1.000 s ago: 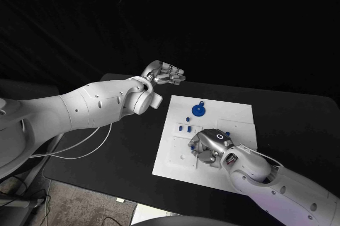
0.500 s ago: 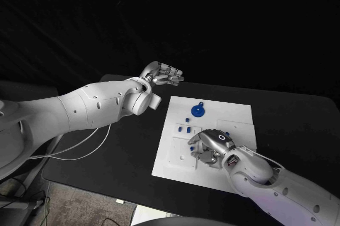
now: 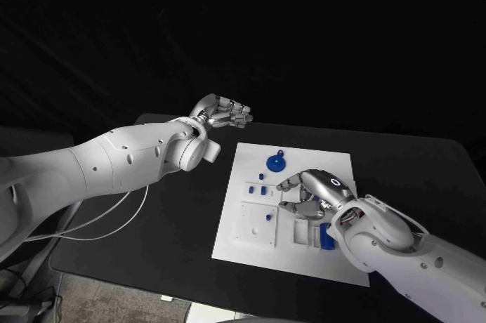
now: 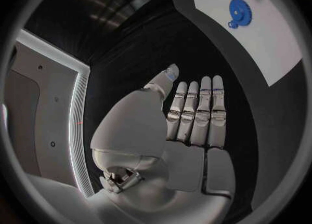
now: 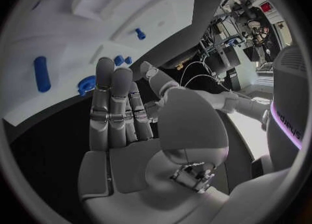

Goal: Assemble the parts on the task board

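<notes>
Refer to the head view first. You will see the task board (image 3: 304, 218) lying flat in the middle of the black counter (image 3: 172, 218), its long sides running from near to far.

Left robot hand (image 3: 225, 111): it is raised off the counter, past the far-left corner of the board and well apart from it. In the left wrist view the left robot hand (image 4: 185, 125) has its fingers (image 4: 207, 110) straight and side by side, with the thumb set a little apart. It holds nothing.

Right robot hand (image 3: 312, 194): it is positioned over the middle of the board, palm down. In the right wrist view the right robot hand (image 5: 133, 125) also has its fingers (image 5: 111, 104) extended and close together, with nothing between them. The fingertips do not touch the board.

Parts on the board:
- A blue gear (image 3: 277, 159) with a small tab lies flat near the far end; the same gear (image 4: 239, 11) appears in the left wrist view.
- Two short blue pegs (image 3: 255, 190) stand side by side near the left edge, just left of the right robot hand.
- A smaller blue stud (image 3: 261, 175) sits between the pegs and the gear.
- A long blue bar (image 3: 326, 235) lies toward the near-right part of the board, just near of the right robot hand.
</notes>
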### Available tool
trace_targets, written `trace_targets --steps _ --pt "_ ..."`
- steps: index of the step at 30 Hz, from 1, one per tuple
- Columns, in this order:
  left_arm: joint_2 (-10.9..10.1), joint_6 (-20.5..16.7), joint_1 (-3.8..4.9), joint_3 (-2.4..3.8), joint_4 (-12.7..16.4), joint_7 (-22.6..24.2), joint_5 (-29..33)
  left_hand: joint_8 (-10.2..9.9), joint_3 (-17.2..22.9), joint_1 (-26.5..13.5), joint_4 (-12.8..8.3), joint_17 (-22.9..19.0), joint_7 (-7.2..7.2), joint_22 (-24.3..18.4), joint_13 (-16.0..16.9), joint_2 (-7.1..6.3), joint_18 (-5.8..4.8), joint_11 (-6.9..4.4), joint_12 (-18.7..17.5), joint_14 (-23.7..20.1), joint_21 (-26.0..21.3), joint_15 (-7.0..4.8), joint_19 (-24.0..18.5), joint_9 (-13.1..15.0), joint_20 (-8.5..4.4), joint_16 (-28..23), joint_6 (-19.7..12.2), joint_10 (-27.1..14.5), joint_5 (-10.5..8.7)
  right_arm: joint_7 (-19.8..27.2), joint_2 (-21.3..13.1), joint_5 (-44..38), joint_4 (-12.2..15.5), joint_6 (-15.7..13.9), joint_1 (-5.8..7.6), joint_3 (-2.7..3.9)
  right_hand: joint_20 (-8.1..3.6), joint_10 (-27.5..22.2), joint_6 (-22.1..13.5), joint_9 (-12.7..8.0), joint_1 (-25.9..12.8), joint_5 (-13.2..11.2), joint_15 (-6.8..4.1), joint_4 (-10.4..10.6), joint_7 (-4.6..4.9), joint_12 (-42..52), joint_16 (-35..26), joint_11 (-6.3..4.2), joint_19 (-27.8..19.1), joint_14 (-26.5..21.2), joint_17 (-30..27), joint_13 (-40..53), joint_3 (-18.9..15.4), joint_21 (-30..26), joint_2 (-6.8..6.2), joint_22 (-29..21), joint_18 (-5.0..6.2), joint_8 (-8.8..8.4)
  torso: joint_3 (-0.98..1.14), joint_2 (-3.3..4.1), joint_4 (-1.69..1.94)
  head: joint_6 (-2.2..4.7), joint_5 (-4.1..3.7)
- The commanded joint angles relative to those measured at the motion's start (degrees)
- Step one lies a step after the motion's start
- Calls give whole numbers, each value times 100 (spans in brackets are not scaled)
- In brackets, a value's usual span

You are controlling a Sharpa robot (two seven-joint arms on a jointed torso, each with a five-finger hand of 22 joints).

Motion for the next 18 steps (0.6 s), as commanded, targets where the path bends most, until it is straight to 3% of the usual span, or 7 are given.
trace_targets --steps 1,4,10,13,15,18 --pt "-8 84 9 4 16 40 25 -6 -28 18 8 -5 9 -8 -1 55 89 12 35 -33 25 10 35 -4 14 -25 -5 -27 0 87 -158 818 78 366 95 95 -29 45 -5 -6 -44 65 -7 4 30 19 45 1 212 37 27 5 -65 24 14 19 -13 -9 -1 -4 -16 62 -107" --pt "-7 91 8 4 10 40 25 -6 -28 18 8 -5 9 -8 -1 55 89 12 35 -33 25 10 35 -4 14 -25 -5 -27 0 55 -324 1023 79 586 214 196 -34 34 -6 -6 -53 158 -4 -23 53 19 105 8 205 36 79 6 -182 99 59 63 -31 -9 4 -8 -14 91 -173" --pt "-5 106 8 3 12 40 25 -6 -28 18 8 -5 9 -8 -1 55 89 12 35 -33 25 10 35 -4 14 -25 -5 -27 0 -134 -523 798 -24 1183 386 315 -9 -109 -6 -4 21 146 22 29 22 19 96 34 182 27 78 5 -590 82 116 56 -40 -4 4 -1 -7 137 -263" --pt "-2 112 7 3 12 40 25 -6 -28 18 8 -5 9 -8 -1 55 89 12 35 -33 25 10 35 -4 14 -25 -5 -27 0 -240 -562 542 -112 1479 427 345 18 -240 -162 -7 285 113 53 262 -52 38 55 57 147 -20 29 13 -1209 -11 100 6 -51 -9 10 8 1 145 -283" --pt "1 115 7 3 11 39 25 -6 -28 18 8 -5 9 -8 -1 55 89 12 35 -33 25 10 35 -4 14 -25 -5 -27 0 -287 -569 425 -158 1623 440 354 38 -395 -306 -5 337 97 76 347 -112 29 30 98 121 -66 7 11 -1308 -52 19 -17 -45 -4 6 8 9 149 -293" --pt "4 117 7 3 8 38 25 -6 -28 18 8 -5 9 -8 -1 55 89 12 35 -33 25 10 35 -4 14 -25 -5 -27 0 -334 -563 258 -212 1768 452 363 76 -541 -406 -5 519 56 105 642 -196 42 13 136 114 -115 -41 6 -1432 -140 -60 -82 -12 -6 5 7 11 150 -302"
